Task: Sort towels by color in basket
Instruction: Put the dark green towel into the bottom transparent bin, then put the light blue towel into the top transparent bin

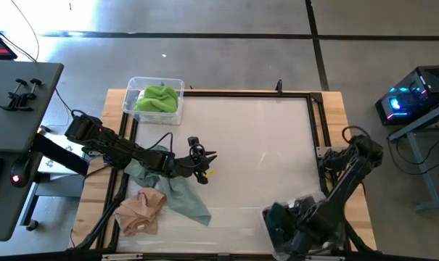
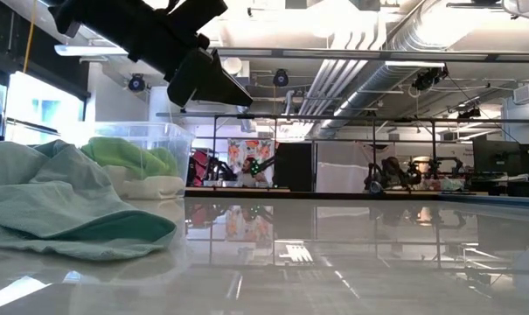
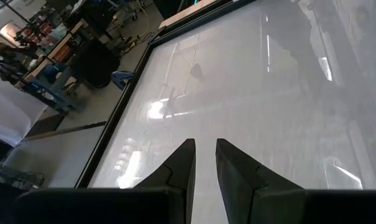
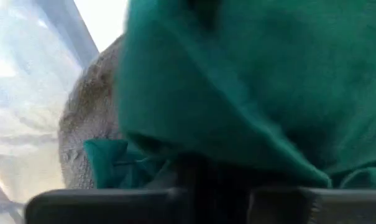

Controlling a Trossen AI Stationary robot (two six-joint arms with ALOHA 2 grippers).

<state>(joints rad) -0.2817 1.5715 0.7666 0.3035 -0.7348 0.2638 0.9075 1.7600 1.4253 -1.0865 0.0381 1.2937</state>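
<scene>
A pale mint towel [image 1: 177, 194] lies spread on the table's near left, with a peach towel [image 1: 140, 211] bunched beside it. My left gripper [image 1: 207, 165] hovers open just right of them, above bare table [image 3: 203, 163]. A lime green towel [image 1: 159, 98] rests in a clear basket [image 1: 132, 85] at the far left. My right gripper [image 1: 290, 230] points down into a second clear basket [image 1: 265, 214] at the near right. That basket holds a dark teal towel [image 4: 237, 81] lying over a grey towel [image 4: 88, 124]. The teal cloth hides the gripper's end.
A dark frame [image 1: 317, 123] borders the white work surface, which lies bare across the middle and far right. In the low view the mint towel [image 2: 63, 210] is heaped in front of the far-left basket [image 2: 172, 144]. A black table with clamps [image 1: 19, 90] stands off to the left.
</scene>
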